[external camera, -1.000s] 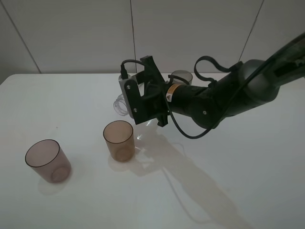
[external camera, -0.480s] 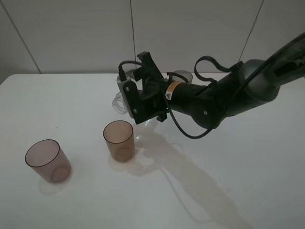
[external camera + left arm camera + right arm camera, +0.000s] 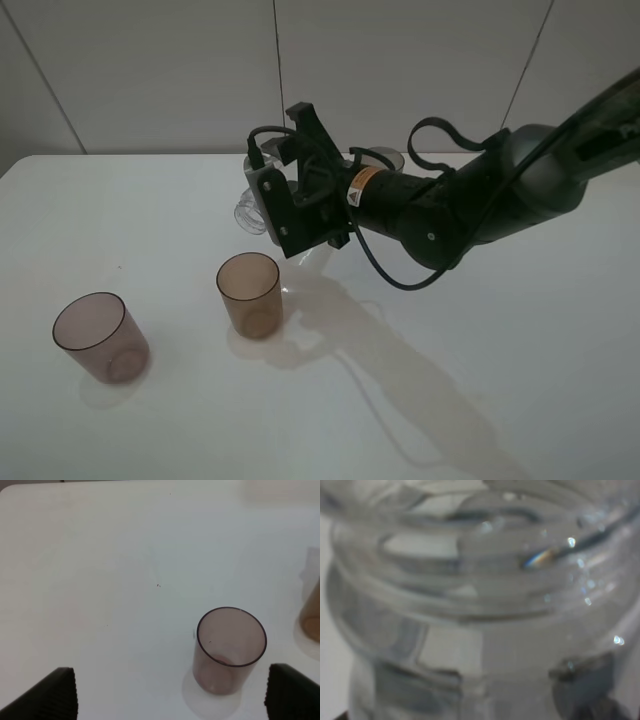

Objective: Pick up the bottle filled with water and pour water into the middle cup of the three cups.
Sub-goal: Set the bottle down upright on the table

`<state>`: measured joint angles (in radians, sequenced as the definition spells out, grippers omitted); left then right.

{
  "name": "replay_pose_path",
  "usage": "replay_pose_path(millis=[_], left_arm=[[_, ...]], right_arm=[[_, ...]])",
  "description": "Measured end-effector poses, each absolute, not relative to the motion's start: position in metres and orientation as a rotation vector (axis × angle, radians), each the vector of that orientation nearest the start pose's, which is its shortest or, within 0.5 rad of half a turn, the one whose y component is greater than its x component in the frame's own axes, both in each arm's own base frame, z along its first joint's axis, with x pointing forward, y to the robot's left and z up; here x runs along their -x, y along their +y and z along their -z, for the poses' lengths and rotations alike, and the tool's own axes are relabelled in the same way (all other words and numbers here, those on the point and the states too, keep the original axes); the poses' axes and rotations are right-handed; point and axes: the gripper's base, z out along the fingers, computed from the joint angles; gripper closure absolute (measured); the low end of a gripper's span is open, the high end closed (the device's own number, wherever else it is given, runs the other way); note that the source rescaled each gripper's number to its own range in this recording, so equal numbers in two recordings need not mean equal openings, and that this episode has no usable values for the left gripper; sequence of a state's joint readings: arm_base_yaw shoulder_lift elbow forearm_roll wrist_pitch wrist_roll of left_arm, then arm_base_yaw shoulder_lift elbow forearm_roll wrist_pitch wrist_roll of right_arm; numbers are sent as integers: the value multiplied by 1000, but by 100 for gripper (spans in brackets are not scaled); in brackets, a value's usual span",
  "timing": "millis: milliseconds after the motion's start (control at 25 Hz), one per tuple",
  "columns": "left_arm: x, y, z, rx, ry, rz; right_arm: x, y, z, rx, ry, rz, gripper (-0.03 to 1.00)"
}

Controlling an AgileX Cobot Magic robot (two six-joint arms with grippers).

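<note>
My right gripper (image 3: 296, 203) reaches across the middle and is shut on the clear bottle (image 3: 250, 212). The bottle lies tilted on its side, its open mouth pointing left, above and behind the amber-brown middle cup (image 3: 249, 292). The bottle's threaded neck (image 3: 480, 600) fills the right wrist view. The pinkish-mauve cup (image 3: 100, 337) stands at the front left. The smoky dark-grey cup (image 3: 381, 160) shows partly behind the right arm. My left gripper (image 3: 172, 700) is open and empty, with the pinkish-mauve cup (image 3: 230, 649) ahead of it and the amber cup's edge (image 3: 313, 614) at the side.
The white table (image 3: 480, 380) ends at a tiled wall behind. The right arm's dark body (image 3: 470, 205) and its cable loop span the back right of the table.
My right gripper has lifted the bottle a little, up and back from the amber cup. The cups have not moved.
</note>
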<state>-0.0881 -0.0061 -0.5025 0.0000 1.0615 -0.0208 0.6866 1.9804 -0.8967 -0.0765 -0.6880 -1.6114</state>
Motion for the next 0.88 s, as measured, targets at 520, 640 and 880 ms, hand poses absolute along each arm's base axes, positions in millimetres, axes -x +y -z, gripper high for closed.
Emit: replay_pose_path(millis=[520,640,880], left_arm=[[6,1,-278,-68,2036,68],[6,1,-278,-68,2036,68],[6,1,-278,-68,2036,68]], right_arm=[[-300,251,-131,1813,637,681,97],[-301,251,-132,1802,620,708,97],[-302,251,-134,1800,589,747,97]])
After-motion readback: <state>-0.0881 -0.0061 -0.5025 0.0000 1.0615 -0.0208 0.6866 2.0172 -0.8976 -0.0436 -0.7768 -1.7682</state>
